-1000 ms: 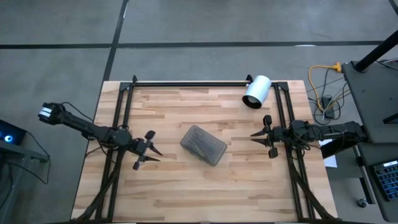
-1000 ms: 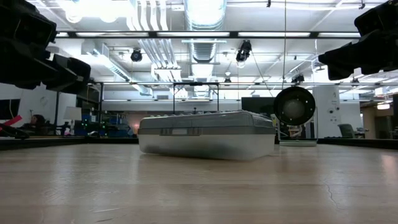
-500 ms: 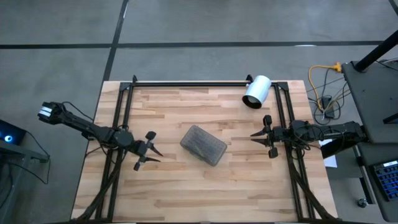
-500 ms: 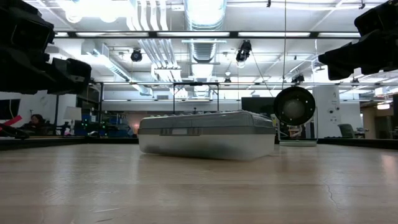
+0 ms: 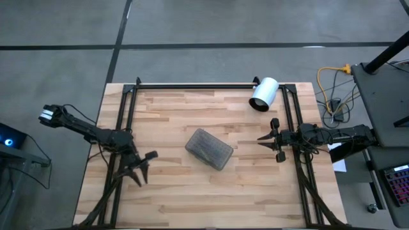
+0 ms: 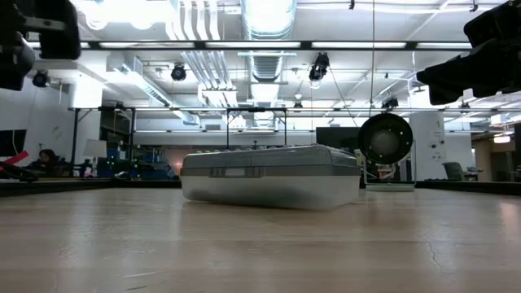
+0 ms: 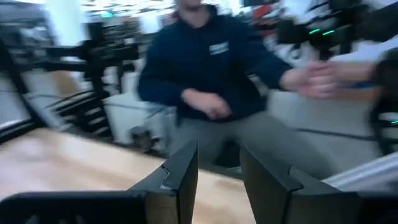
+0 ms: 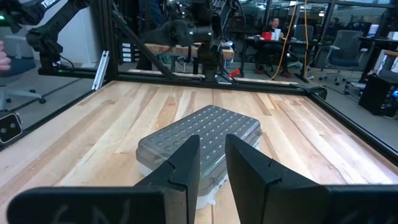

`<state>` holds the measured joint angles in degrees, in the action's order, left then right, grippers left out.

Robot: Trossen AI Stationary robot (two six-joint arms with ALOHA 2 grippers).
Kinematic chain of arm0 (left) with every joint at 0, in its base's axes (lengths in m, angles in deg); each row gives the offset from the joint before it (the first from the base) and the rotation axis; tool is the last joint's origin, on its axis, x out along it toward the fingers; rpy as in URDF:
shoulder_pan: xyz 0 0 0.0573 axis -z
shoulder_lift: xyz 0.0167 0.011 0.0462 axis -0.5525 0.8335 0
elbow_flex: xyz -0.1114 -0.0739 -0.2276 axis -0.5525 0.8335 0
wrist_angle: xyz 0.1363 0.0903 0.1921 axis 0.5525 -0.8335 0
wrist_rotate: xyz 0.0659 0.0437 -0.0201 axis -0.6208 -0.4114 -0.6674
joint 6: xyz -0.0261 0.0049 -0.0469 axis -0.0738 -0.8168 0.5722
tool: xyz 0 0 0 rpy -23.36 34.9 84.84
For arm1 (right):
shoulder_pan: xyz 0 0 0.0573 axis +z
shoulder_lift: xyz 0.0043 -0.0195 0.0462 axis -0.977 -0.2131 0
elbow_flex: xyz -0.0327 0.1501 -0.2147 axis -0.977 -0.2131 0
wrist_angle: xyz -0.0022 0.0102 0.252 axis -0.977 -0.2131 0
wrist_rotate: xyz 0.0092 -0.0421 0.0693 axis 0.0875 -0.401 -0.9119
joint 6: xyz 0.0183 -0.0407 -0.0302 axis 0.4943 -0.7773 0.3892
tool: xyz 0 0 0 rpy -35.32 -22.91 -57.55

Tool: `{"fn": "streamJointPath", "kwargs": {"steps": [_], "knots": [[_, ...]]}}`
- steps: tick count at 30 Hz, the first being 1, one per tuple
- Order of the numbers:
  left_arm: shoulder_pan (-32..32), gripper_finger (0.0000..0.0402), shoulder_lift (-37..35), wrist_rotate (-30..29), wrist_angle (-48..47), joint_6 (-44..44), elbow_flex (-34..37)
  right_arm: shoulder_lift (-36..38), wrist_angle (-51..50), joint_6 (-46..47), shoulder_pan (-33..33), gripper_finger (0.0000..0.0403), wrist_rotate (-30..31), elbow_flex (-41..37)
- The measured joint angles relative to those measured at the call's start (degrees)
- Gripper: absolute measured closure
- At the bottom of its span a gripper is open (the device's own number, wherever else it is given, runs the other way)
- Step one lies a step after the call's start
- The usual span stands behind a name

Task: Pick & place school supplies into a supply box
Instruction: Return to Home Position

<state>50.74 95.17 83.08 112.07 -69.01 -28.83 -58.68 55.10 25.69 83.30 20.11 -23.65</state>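
The supply box [image 5: 209,149], a clear case with a dotted grey lid, lies shut with its bottom flat on the middle of the wooden table [image 5: 192,204]; it also shows in the low view [image 6: 271,175] and the right wrist view [image 8: 199,140]. No school supplies show in any view. My left gripper [image 5: 142,171] hovers left of the box, turned toward the near edge, open and empty [image 7: 219,152]. My right gripper [image 5: 271,139] hovers to the right of the box, pointing at it, open with nothing between its fingers [image 8: 212,140].
A white cylinder [image 5: 263,94] is held up above the far right of the table. Black frame rails [image 5: 192,85] run along the far, left and right sides. A person in a dark blue top [image 7: 205,68] sits beyond the table.
My left gripper has swung from pointing at the box toward the table's near edge, rolling as it turned, and has risen a little. The box and my right gripper have kept still.
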Motion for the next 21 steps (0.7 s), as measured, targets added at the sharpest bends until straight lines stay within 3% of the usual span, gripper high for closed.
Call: {"fn": "streamJointPath", "kwargs": {"steps": [7,21], "knots": [[-0.01,0.0297,0.00,10.42,0.34,3.42,-0.14,0.00,-0.02,0.00,0.00,0.0335,0.00,0.00],[-0.01,0.0297,0.00,10.74,0.23,6.16,0.62,0.00,-0.02,0.00,0.01,0.0335,0.00,0.00]]}}
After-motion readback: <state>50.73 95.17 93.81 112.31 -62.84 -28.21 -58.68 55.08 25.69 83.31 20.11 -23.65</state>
